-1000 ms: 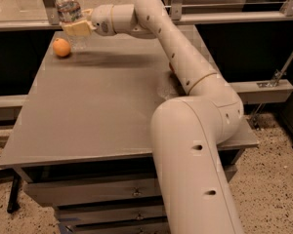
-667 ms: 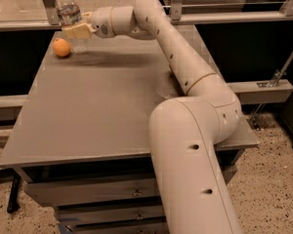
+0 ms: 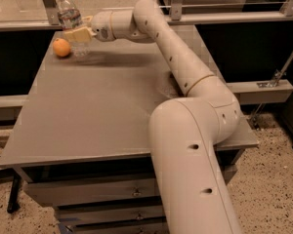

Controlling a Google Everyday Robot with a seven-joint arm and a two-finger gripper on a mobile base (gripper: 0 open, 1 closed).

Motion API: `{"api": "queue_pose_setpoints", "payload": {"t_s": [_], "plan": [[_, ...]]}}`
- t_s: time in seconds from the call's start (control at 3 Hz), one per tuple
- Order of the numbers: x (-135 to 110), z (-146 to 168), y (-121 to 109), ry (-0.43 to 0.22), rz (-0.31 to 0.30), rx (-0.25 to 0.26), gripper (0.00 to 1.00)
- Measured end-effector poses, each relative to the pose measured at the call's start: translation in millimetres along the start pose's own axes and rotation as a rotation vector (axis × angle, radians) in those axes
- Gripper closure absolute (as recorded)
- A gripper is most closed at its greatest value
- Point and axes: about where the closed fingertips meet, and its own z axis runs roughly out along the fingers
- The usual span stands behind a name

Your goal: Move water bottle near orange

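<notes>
The water bottle [image 3: 71, 21], clear ribbed plastic with a white cap, stands upright at the far left corner of the grey table [image 3: 112, 111]. The orange [image 3: 61, 47] sits on the table just left of the bottle's base, almost touching it. My gripper [image 3: 78, 33] reaches in from the right at the end of the long white arm, and its pale fingers [image 3: 76, 34] are closed around the bottle's lower middle. The bottle's bottom rests on or just above the tabletop.
A metal rail and glass panels run behind the table's far edge. The arm's thick white base segment [image 3: 190, 169] fills the front right. Drawers sit under the table front. A speckled floor lies around it.
The gripper and bottle have barely moved; the bottle stays beside the orange at the far left corner.
</notes>
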Motion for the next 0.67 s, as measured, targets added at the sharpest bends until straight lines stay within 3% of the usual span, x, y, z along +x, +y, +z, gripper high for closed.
{"api": "queue_pose_setpoints", "payload": {"t_s": [0.33,0.67], "plan": [[5.6,1.9,0.5,0.004,0.005,-0.003,1.0],[13.8,1.3,-1.0,0.017,0.011,0.008,0.83]]}}
